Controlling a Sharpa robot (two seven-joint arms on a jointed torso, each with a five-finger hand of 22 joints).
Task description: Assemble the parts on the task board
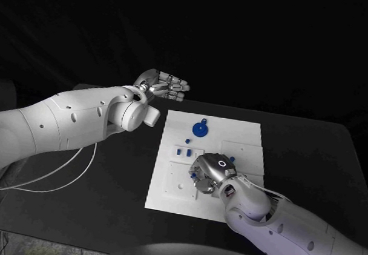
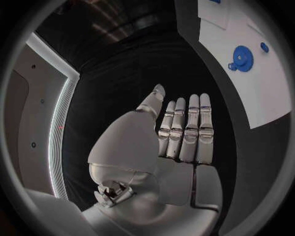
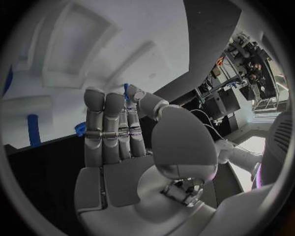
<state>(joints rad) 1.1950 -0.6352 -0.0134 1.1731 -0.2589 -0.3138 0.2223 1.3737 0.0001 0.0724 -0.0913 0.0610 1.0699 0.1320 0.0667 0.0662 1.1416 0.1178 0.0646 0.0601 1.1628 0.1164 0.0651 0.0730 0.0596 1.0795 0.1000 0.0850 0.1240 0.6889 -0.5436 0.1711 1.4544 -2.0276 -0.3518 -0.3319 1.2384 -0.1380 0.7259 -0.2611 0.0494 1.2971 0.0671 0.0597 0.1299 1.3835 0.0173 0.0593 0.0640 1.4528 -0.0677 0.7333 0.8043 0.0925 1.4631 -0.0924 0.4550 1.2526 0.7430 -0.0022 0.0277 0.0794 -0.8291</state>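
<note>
Board (image 1: 236, 132), white, lies on a black counter (image 1: 321, 165). Right hand (image 1: 212, 174) rests over it pinching a small blue part (image 3: 127, 90); left hand (image 1: 164, 85) hovers beyond it, fingers straight, empty.

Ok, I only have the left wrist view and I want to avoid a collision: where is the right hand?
Observer: In the head view the right hand is over the near half of the task board.
Operator: Is it holding anything?
Observer: In the right wrist view a small blue piece shows at its thumb tip. I cannot tell whether it is pinched.
Operator: And where is my left hand relative to the board?
Observer: The left hand hovers off the board, beyond its far corner on the robot's left.
</note>
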